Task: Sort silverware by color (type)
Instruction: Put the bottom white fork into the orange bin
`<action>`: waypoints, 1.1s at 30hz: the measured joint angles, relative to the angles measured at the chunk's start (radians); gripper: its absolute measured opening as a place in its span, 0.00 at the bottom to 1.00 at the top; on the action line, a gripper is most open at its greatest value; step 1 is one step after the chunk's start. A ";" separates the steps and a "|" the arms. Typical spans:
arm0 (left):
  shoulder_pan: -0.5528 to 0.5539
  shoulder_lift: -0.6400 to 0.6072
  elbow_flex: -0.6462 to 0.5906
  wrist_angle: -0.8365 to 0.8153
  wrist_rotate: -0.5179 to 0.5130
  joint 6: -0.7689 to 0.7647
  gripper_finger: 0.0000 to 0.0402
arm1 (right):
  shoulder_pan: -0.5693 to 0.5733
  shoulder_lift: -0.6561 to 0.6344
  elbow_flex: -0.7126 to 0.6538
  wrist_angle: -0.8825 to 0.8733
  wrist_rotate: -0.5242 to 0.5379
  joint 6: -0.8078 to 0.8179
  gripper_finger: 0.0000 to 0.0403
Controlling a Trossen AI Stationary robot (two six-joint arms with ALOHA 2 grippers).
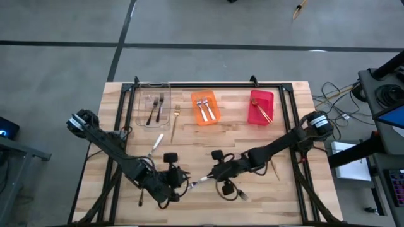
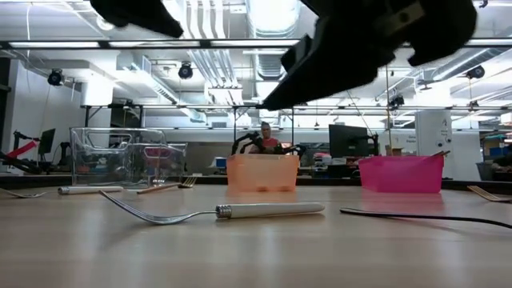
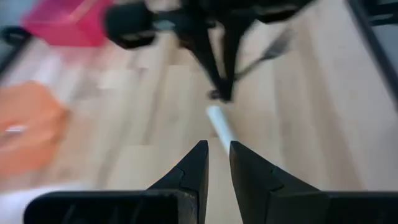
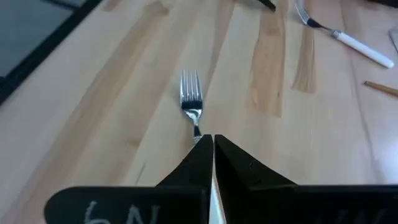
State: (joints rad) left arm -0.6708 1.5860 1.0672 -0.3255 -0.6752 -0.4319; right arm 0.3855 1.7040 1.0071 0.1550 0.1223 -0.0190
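The right gripper (image 4: 211, 146) has yet to pinch the white-handled fork (image 4: 191, 102); once it does, lift it level, straight toward the orange bin (image 1: 204, 108).

Three bins (image 1: 204, 108) in a row along the far edge of the surface (image 1: 252, 142), forks inside each; loose fork (image 1: 175, 122) just beside the leftmost bin; another fork (image 1: 155, 144) nearer the front
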 joint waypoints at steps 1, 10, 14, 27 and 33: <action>0.000 0.013 -0.020 0.042 0.023 -0.002 0.12 | 0.000 -0.002 -0.025 0.041 0.000 0.011 0.02; -0.004 0.176 -0.070 0.220 0.180 -0.081 0.12 | 0.003 0.035 -0.068 0.091 0.000 0.072 0.03; -0.007 0.215 -0.070 0.204 0.223 -0.140 0.12 | 0.007 0.071 -0.026 0.108 0.000 0.072 0.07; -0.017 0.229 -0.075 0.164 0.242 -0.185 0.12 | 0.004 0.268 0.189 0.040 0.000 0.039 0.39; -0.018 0.229 -0.082 0.141 0.243 -0.198 0.12 | -0.004 0.306 0.225 -0.034 0.000 0.019 0.49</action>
State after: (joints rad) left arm -0.6891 1.8153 0.9856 -0.1848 -0.4324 -0.6301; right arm 0.3810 2.0098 1.2326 0.1214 0.1223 -0.0003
